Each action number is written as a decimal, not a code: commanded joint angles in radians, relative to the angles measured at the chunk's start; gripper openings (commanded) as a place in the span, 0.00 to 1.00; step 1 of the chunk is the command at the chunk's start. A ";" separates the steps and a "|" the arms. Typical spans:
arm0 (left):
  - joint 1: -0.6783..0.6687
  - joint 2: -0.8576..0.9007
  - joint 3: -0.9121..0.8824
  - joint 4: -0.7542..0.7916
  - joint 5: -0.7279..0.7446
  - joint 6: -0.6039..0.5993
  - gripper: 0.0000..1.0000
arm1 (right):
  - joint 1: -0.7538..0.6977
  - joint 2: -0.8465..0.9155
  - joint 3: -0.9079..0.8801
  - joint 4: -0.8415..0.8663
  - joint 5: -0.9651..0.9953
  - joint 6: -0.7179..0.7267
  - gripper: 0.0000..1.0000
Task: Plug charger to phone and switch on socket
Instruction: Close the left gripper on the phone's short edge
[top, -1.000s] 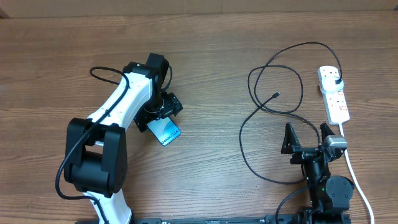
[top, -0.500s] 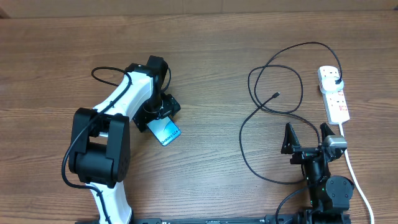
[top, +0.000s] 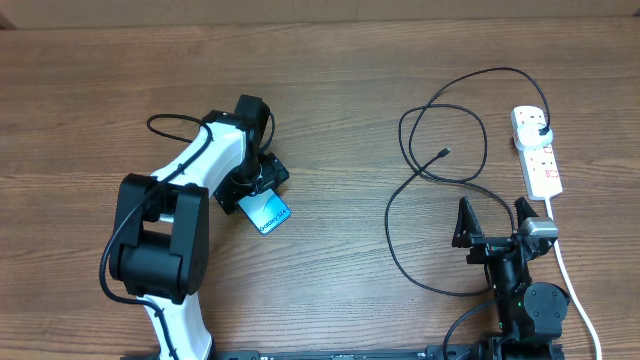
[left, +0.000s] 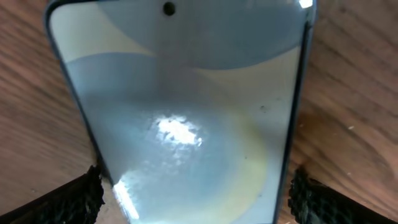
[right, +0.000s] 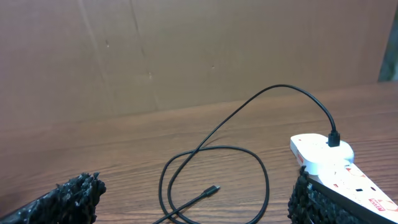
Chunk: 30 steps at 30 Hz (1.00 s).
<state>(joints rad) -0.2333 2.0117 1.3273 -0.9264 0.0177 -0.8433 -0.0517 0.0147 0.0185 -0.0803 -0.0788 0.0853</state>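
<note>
The phone (top: 268, 212) lies flat on the table, its light blue screen up, and it fills the left wrist view (left: 186, 112). My left gripper (top: 255, 185) is open with a finger on either side of the phone's middle, close to its edges. The charger is a black cable (top: 405, 190) lying in loops, with its connector tip (top: 444, 152) loose on the table and its plug head (top: 541, 131) in the white socket (top: 537, 152). My right gripper (top: 492, 212) is open and empty, short of the cable tip (right: 213, 189) and beside the socket (right: 336, 165).
The socket's thick white cord (top: 572, 285) runs down the right side past my right arm. A brown wall (right: 186, 50) stands behind the table's far edge. Bare wooden tabletop (top: 340, 120) lies between the two arms.
My left arm has shifted slightly, bringing the gripper a little further down over the phone. The phone, cable, socket and right arm have not moved.
</note>
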 joint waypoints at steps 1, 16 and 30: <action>0.005 0.025 -0.045 0.035 -0.019 -0.026 0.99 | -0.002 -0.012 -0.011 0.005 -0.002 -0.004 1.00; 0.004 0.025 -0.055 0.100 -0.017 -0.026 1.00 | -0.002 -0.012 -0.011 0.005 -0.002 -0.004 1.00; 0.003 0.025 -0.103 0.147 -0.010 -0.026 1.00 | -0.002 -0.012 -0.011 0.005 -0.002 -0.005 1.00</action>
<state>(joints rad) -0.2340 1.9842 1.2816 -0.8230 -0.0105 -0.8658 -0.0517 0.0147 0.0185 -0.0795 -0.0788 0.0849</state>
